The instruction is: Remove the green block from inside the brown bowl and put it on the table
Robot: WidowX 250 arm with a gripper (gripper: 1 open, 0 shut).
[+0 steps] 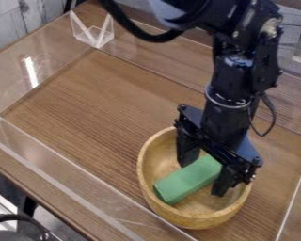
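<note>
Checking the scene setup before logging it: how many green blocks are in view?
1. The small bright green rectangular block lies inside the round light-brown wooden bowl, under the open black gripper. The gripper could hide part of the bowl.

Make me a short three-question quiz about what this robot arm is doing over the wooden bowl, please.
1. True or false: the small bright green rectangular block lies on the brown wood-grain table.
2. The black hand is: A) open, B) shut on the block.
3. What sits at the table's far corner?

Key:
1. False; it lies inside the round light-brown wooden bowl.
2. A; its fingers stand apart, one at each side of the block.
3. A small clear plastic piece.
</note>
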